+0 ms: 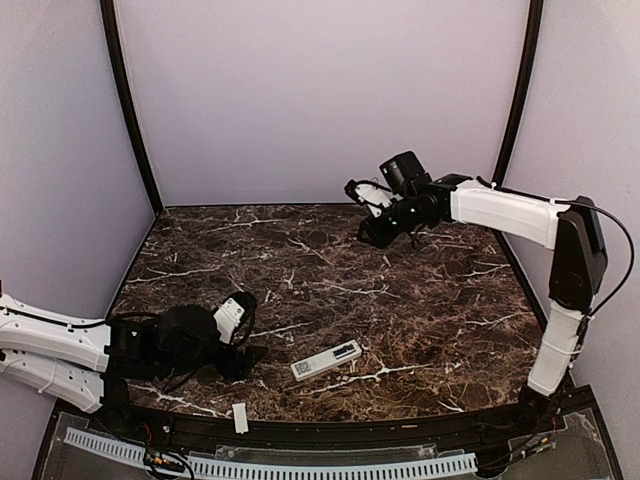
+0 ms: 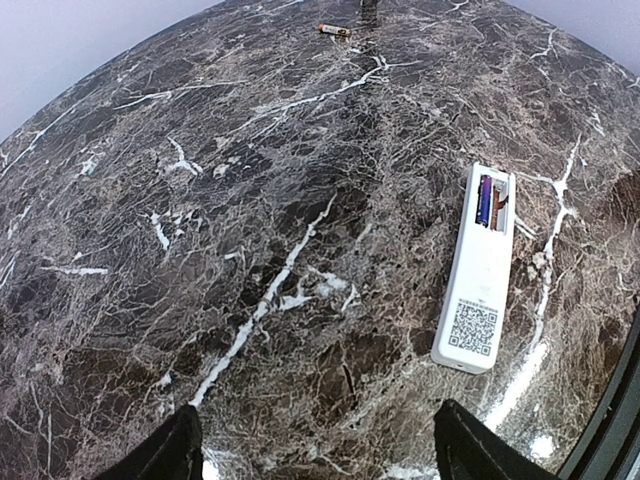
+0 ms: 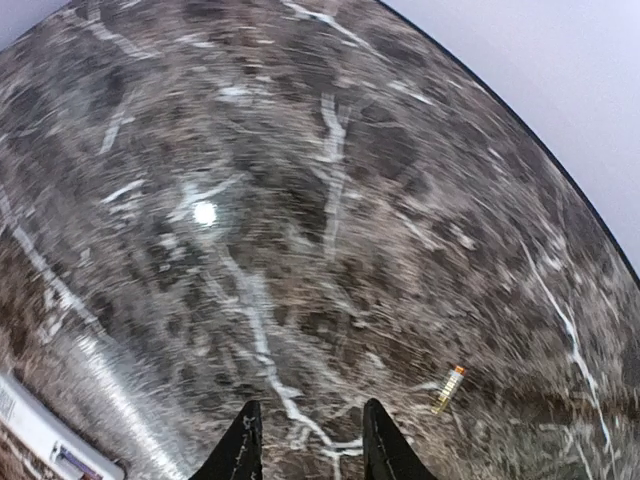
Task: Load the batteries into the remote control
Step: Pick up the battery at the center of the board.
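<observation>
- The remote (image 2: 475,280) lies back up at the right of the left wrist view, QR label toward me. Its compartment (image 2: 491,205) is uncovered at the far end.
- One battery (image 2: 484,200) sits in the compartment, and the slot (image 2: 499,212) beside it looks empty.
- The loose battery (image 2: 335,30) lies on the table (image 1: 440,330) at the top edge of the left wrist view, well apart from the remote.
- In the right wrist view it shows at lower right, just right of the fingers.
- The left gripper (image 2: 318,420) hangs low with its fingers wide apart and nothing between them, the remote up and to its right.
- The right gripper (image 3: 310,405) is also apart and empty. That view is smeared, so I judge the gap only roughly.
- I expect the battery to be light, hard and smooth, and a round body like that will roll or squirt out of a careless pinch.
- I would close across its middle, fingers square to its length, and squeeze gently.
- The remote looks like a light, stiff plastic bar that will slide on polished marble when pushed.
- I would pin it by its long edges near the label end, keeping the compartment clear.
- A white strip (image 1: 240,417) rests at the bottom edge of the top view.
</observation>
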Controlling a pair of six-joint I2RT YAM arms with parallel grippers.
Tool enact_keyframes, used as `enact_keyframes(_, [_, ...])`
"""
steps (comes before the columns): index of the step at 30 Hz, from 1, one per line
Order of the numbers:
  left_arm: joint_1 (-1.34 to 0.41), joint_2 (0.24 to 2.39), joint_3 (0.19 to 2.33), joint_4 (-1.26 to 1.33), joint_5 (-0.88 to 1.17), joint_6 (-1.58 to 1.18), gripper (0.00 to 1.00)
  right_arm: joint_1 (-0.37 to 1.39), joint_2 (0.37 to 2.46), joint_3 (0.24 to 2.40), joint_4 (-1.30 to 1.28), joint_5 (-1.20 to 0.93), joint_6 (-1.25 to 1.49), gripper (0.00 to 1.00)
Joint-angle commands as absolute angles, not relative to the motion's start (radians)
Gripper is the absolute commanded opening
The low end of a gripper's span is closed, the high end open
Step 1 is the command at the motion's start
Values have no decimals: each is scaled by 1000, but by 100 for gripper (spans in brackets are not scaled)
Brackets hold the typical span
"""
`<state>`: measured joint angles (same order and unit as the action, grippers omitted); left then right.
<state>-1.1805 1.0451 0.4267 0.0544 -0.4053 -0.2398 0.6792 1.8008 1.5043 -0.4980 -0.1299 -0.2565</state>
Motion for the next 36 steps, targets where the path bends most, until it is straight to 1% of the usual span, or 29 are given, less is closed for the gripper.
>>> enact_keyframes(1, [-1170, 1090, 486, 32, -412, -246, 79, 571, 1927, 1589, -649, 70, 84, 31])
enact_keyframes(6, [-1160, 1155, 541, -8, -395, -266, 81, 497, 2035, 1651, -663, 75, 123, 33])
enact_keyframes(12, [-1157, 1198, 568, -21, -374, -265, 82, 492, 2192, 1781, -728, 83, 71, 34])
enact_keyframes(18, [-1151, 1213, 575, -14, -366, -253, 82, 492, 2264, 1827, -741, 112, 64, 32])
enact_keyframes(20, [-1149, 1217, 578, -16, -365, -250, 82, 494, 2282, 1834, -749, 107, 60, 29])
enact_keyframes(23, [-1147, 1223, 579, -18, -366, -249, 82, 494, 2293, 1829, -756, 90, 60, 20])
enact_keyframes(28, [-1146, 1225, 577, -13, -370, -243, 82, 509, 2295, 1805, -758, 88, 53, 18])
enact_keyframes(30, [-1146, 1226, 577, -12, -371, -241, 82, 513, 2297, 1802, -762, 85, 53, 16])
enact_keyframes(32, [-1146, 1226, 577, -13, -372, -242, 82, 515, 2297, 1799, -764, 85, 55, 10])
enact_keyframes(34, [-1146, 1224, 577, -18, -371, -246, 82, 515, 2289, 1793, -763, 72, 55, 0])
enact_keyframes(36, [-1146, 1216, 575, -24, -373, -249, 82, 516, 2265, 1785, -758, 47, 45, 0])
